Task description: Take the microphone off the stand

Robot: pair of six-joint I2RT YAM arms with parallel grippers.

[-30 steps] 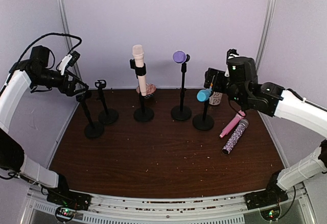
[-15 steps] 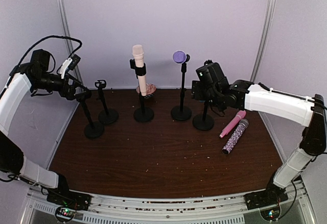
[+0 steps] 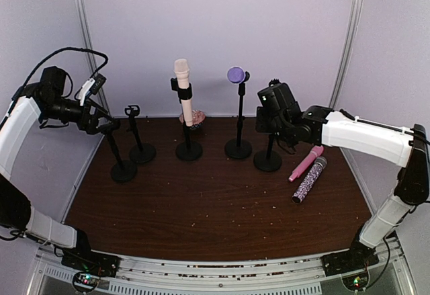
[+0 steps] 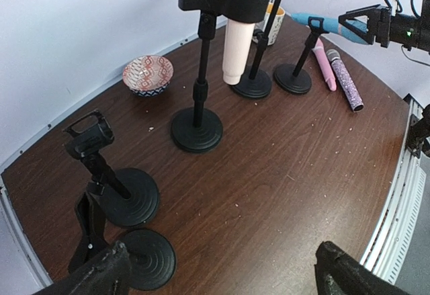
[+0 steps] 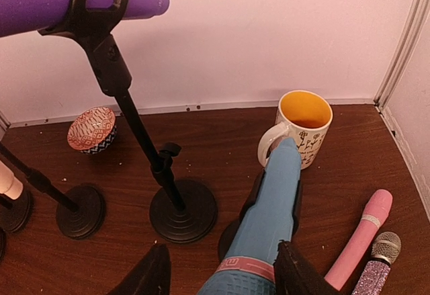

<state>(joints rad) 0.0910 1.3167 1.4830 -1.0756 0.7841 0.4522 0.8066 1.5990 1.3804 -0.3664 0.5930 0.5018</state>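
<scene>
A blue microphone (image 5: 272, 201) rests tilted in the black clip of the rightmost stand (image 3: 268, 160). My right gripper (image 5: 222, 275) straddles its head end from above. The right finger (image 5: 299, 268) lies against the microphone, while a gap remains at the left finger (image 5: 151, 271). From the top view this gripper (image 3: 265, 120) hides the microphone. My left gripper (image 4: 222, 275) is wide open and holds nothing, hovering over two empty stands (image 4: 127, 194) at the far left.
A purple microphone (image 3: 235, 74) and a cream one (image 3: 181, 73) sit on tall stands. A pink microphone (image 3: 306, 163) and a glittery one (image 3: 310, 179) lie on the table at right. A mug (image 5: 304, 123) and a patterned bowl (image 5: 93, 128) stand at the back.
My right arm has swung left over the blue microphone, covering it from above, and its jaws have narrowed around it. The left arm has barely moved.
</scene>
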